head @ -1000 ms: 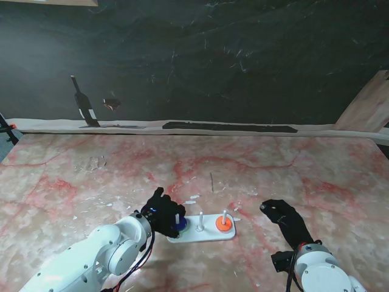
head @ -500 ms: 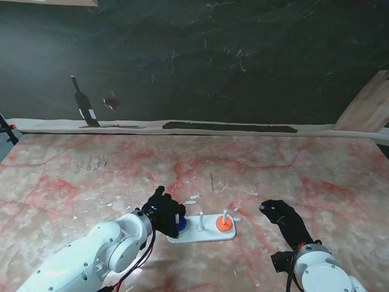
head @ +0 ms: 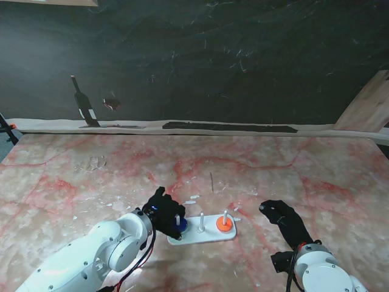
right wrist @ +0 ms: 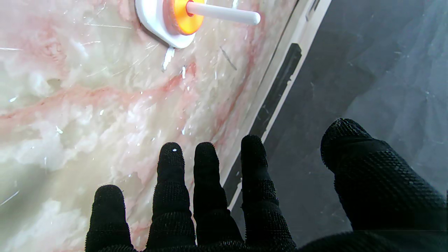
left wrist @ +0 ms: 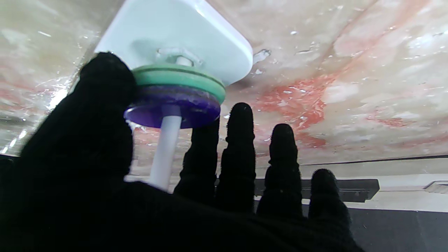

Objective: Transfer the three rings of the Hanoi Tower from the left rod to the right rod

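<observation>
The white tower base (head: 200, 236) lies on the marble table close in front of me. Its left rod (left wrist: 164, 150) carries a green ring (left wrist: 178, 78) with a purple ring (left wrist: 175, 108) on top. My left hand (head: 159, 213) is at that rod, thumb (left wrist: 101, 105) against one edge of the purple ring (head: 180, 228) and the index finger at the opposite edge. The middle rod (head: 200, 221) is bare. An orange ring (head: 224, 224) sits on the right rod (right wrist: 224, 14). My right hand (head: 284, 220) hovers open to the right of the base, fingers spread.
A black strip (head: 231, 127) lies along the table's far edge under a dark backdrop. A wooden board (head: 371, 103) leans at the far right. Small white flecks (head: 193, 199) dot the marble just beyond the base.
The left hand has shifted slightly nearer the left rod. The right hand has stayed where it was.
</observation>
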### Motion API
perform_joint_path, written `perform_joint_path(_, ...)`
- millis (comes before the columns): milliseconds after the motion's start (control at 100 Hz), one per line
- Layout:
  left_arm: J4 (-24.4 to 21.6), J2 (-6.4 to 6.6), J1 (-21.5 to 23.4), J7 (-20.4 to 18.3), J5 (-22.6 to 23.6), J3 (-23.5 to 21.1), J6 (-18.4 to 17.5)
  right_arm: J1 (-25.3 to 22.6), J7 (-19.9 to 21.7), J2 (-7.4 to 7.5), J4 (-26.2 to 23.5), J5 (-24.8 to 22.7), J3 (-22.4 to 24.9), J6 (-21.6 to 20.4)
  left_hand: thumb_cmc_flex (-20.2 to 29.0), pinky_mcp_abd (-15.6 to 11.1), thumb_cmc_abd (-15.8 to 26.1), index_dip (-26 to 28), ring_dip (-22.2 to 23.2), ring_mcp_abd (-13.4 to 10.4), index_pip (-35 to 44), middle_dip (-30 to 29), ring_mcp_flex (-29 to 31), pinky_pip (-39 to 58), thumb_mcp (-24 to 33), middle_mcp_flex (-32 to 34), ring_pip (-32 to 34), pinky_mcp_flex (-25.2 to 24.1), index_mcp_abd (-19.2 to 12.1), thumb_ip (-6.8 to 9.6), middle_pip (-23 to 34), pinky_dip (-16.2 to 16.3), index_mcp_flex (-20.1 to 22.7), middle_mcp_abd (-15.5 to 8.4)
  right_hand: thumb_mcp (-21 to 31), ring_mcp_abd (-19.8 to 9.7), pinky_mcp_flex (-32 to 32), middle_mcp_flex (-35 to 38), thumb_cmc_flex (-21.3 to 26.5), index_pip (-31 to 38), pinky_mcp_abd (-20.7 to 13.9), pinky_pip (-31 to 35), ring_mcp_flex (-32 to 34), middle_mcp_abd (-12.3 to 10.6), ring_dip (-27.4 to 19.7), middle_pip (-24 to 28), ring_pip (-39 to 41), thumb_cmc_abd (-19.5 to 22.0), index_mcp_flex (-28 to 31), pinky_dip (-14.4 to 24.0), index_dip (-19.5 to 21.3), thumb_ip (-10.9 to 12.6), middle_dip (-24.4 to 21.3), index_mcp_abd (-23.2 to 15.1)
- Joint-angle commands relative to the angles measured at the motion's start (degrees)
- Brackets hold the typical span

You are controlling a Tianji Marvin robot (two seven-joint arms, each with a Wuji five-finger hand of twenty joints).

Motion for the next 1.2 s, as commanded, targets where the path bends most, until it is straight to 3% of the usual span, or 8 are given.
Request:
perform_joint_path(0, -0.04, 0.00, -0.21, -0.02, -0.53, 0.12, -0.06, -0.35, 0.06, -0.01, -0.28, 0.13, -0.16, 0.05, 0.38, 0.28, 4.59, 2.27, 0.49, 0.02, 4.50, 0.63, 0.73, 0.18, 0.52, 2.12, 0.73, -0.05, -3.04, -0.79, 0.86, -0.58, 3.38, -0.68, -0.47, -0.26, -0.62, -1.32, -0.26, 0.40, 0.44, 1.10, -0.81, -0.44, 0.60, 0.62, 0.54, -0.48, -1.43, 1.01, -0.10, 1.37, 0.30, -0.11)
perform_joint_path(200, 0.11, 0.08, -0.47, -0.72, -1.31, 0.22, -0.55, -0.30, 0.02, -0.04, -0.30, 0.29, -0.19, 0.12, 4.52, 0.29, 4.88, 0.60, 0.24, 0.17, 2.53, 0.05, 0.27, 0.69, 1.11, 1.57, 0.67, -0.16, -1.47, 4.86, -0.05, -1.22, 2.16, -0.12, -0.58, -0.32, -0.62, -1.35, -0.21, 0.39, 0.44, 1.12, -0.80, -0.41, 0.61, 0.63, 0.58, -0.36, -1.49, 0.97, -0.10, 1.40, 0.30, -0.08)
perform_joint_path(390, 0.04, 0.20, -0.57, -1.48, -1.74, 0.09, -1.15, -0.28, 0.11, -0.02, -0.32, 0.40, -0.19, 0.15, 5.31, 0.35, 2.77, 0.69, 0.24, 0.13, 3.34, 0.09, 0.48, 1.04, 7.55, 1.76, 0.81, -0.11, -1.24, 7.03, 0.09, -1.30, 2.61, -0.20, -0.66, -0.29, -0.61, -1.38, -0.17, 0.38, 0.44, 1.16, -0.81, -0.47, 0.62, 0.64, 0.60, -0.43, -1.50, 0.95, -0.11, 1.41, 0.30, -0.08)
perform_joint_path(480, -0.05, 0.19, -0.44, -1.49, -1.69, -0.03, -1.11, -0.30, 0.22, 0.01, -0.32, 0.39, -0.16, 0.09, 4.20, 0.40, 2.27, 0.97, 0.25, 0.12, 3.97, 0.16, 0.60, 1.11, 7.28, 1.98, 0.87, -0.07, -1.15, 6.80, 0.25, -1.34, 3.06, -0.18, -0.62, -0.28, -0.59, -1.34, -0.03, 0.40, 0.47, 1.22, -0.79, -0.43, 0.62, 0.65, 0.61, -0.64, -1.44, 0.95, -0.10, 1.42, 0.30, 0.00)
perform_joint_path(780, -0.57, 0.19, -0.20, -1.72, -1.30, -0.32, -0.34, -0.28, 0.54, 0.09, -0.29, 0.37, -0.13, 0.12, 0.09, 0.38, 5.72, 1.87, 0.23, 0.34, 5.38, 0.47, 1.04, 1.72, -3.92, 2.95, 1.09, -0.05, -1.33, -0.31, 0.70, -1.67, 4.36, -0.15, -0.07, -0.28, -0.59, -1.37, 0.17, 0.47, 0.55, 1.38, -0.71, -0.51, 0.61, 0.66, 0.60, -1.43, -1.47, 0.94, -0.08, 1.46, 0.30, -0.10)
perform_joint_path(930, -0.26, 0.16, -0.46, -1.46, -1.24, 0.03, -0.31, -0.23, 0.53, 0.09, -0.24, 0.29, -0.14, 0.12, 1.62, 0.30, 6.58, 1.92, 0.28, 0.30, 5.44, 0.56, 1.23, 1.94, -3.29, 3.29, 1.24, 0.06, -1.28, 0.06, 0.89, -1.65, 4.38, -0.13, 0.30, -0.28, -0.58, -1.33, 0.15, 0.53, 0.59, 1.49, -0.70, -0.44, 0.62, 0.69, 0.61, -1.63, -1.47, 0.93, -0.07, 1.42, 0.31, -0.08)
perform_joint_path(1080, -0.13, 0.16, -0.48, -1.48, -1.70, 0.00, -0.73, -0.17, 0.60, 0.11, -0.18, 0.29, -0.15, 0.01, 4.89, 0.26, 5.40, 2.28, 0.22, 0.23, 5.97, 0.55, 1.34, 2.37, 0.90, 3.50, 1.26, 0.10, -0.96, 4.18, 0.88, -1.85, 3.97, -0.23, 0.52, -0.28, -0.58, -1.33, 0.09, 0.55, 0.62, 1.57, -0.68, -0.44, 0.63, 0.71, 0.63, -1.74, -1.53, 0.90, -0.08, 1.38, 0.32, -0.08)
perform_joint_path(1190, -0.29, 0.16, -0.27, -1.49, -1.80, -0.25, -0.79, -0.15, 0.68, 0.14, -0.13, 0.32, -0.13, -0.09, 4.90, 0.26, 4.94, 2.35, 0.21, 0.23, 6.08, 0.55, 1.46, 2.45, 1.72, 3.48, 1.32, 0.10, -0.91, 4.50, 0.84, -1.97, 3.97, -0.20, 0.65, -0.32, -0.60, -1.38, 0.08, 0.54, 0.68, 1.61, -0.73, -0.45, 0.61, 0.69, 0.59, -1.83, -1.59, 0.87, -0.09, 1.35, 0.32, -0.03)
